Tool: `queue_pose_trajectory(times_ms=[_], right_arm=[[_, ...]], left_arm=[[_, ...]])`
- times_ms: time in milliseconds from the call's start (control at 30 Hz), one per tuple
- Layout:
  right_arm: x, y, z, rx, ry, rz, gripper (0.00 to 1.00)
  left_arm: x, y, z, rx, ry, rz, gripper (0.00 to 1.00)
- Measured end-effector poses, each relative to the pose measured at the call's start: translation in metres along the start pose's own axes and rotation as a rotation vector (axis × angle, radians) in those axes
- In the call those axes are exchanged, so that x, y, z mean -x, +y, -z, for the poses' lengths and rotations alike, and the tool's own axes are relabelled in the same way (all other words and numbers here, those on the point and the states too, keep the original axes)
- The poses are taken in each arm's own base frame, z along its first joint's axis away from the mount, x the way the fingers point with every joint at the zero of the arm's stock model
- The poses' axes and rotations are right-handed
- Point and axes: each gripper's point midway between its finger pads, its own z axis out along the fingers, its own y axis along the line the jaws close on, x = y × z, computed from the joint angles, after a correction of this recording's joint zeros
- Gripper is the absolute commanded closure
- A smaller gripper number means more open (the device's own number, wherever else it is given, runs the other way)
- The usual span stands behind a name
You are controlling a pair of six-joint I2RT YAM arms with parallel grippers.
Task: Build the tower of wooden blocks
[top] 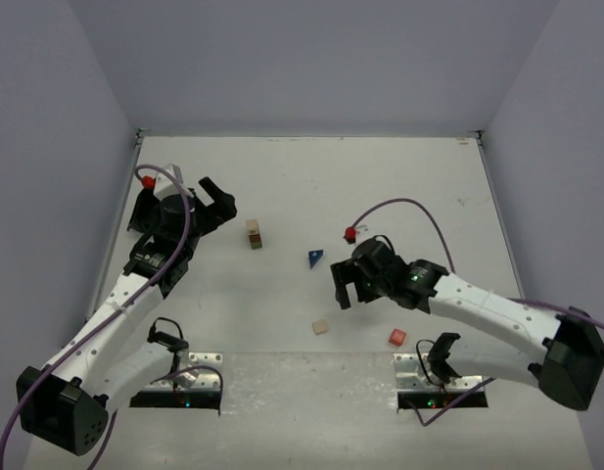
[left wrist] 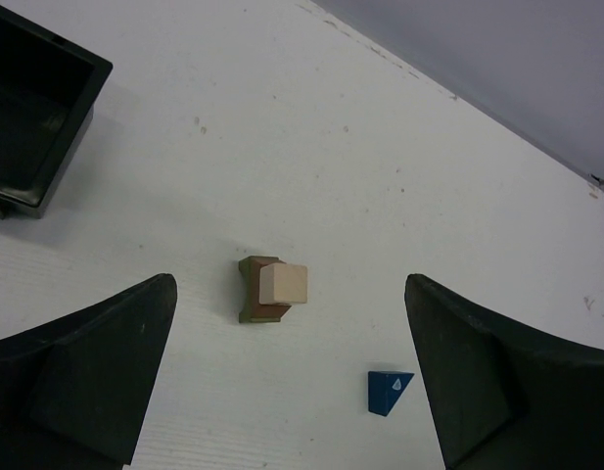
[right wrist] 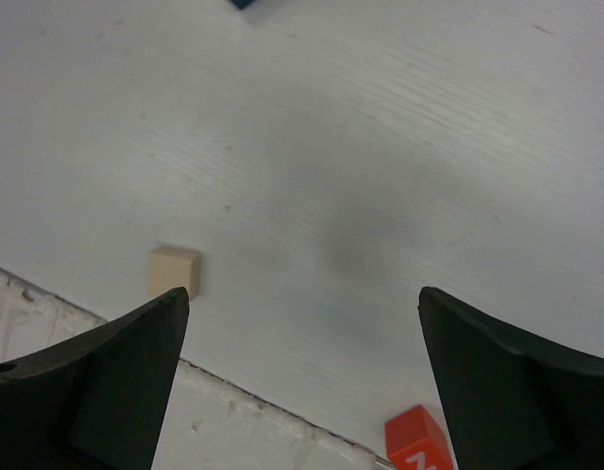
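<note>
A tan cube [top: 253,227] sits on the olive-green oblong [top: 255,241] at mid-table; the left wrist view shows the cube [left wrist: 283,285] on the oblong [left wrist: 251,294]. The blue wedge [top: 314,257] lies to their right [left wrist: 388,391]. A second tan cube [top: 320,326] and the red cube [top: 397,338] lie near the front; both show in the right wrist view, tan [right wrist: 174,270] and red [right wrist: 417,441]. My left gripper [top: 219,198] is open and empty, left of the stack [left wrist: 289,304]. My right gripper [top: 348,290] is open and empty above bare table between the loose cubes [right wrist: 302,294].
A black square tray [left wrist: 47,108] stands at the far left behind my left gripper. Two arm base plates [top: 179,384] [top: 441,384] sit on the near strip. Grey walls close off the table's sides and back. Purple cables loop over both arms.
</note>
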Motion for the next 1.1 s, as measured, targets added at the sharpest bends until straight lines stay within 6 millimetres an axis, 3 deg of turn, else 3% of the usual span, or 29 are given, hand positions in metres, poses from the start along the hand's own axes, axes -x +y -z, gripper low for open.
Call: queue_pose_trajectory(times_ms=[100,367,533,667,800,1100], right_arm=[[-0.002,0.037,-0.011,0.054,0.058,0.114,0.01],[-0.031,0.074,-0.027,0.033,0.182,0.219,0.01],[-0.054,0.077,-0.035,-0.019,0.242,0.234,0.01],[-0.065,0.076,-0.043,-0.069,0.268,0.243,0.12],[-0.068,0.074,-0.05,-0.109,0.279,0.254,0.28],[-0.069,0.08,-0.055,-0.092,0.284,0.258,0.37]], left_arm=[[0.001,0.002,0.0,0.01,-0.005,-0.003,0.0],[0.0,0.01,-0.001,0.043,-0.014,-0.008,0.0],[0.0,0.011,-0.001,0.049,-0.016,-0.008,0.0],[-0.001,0.011,-0.001,0.049,-0.014,-0.009,0.0],[-0.001,0.011,-0.001,0.049,-0.014,-0.009,0.0],[-0.001,0.011,-0.001,0.049,-0.014,-0.009,0.0]])
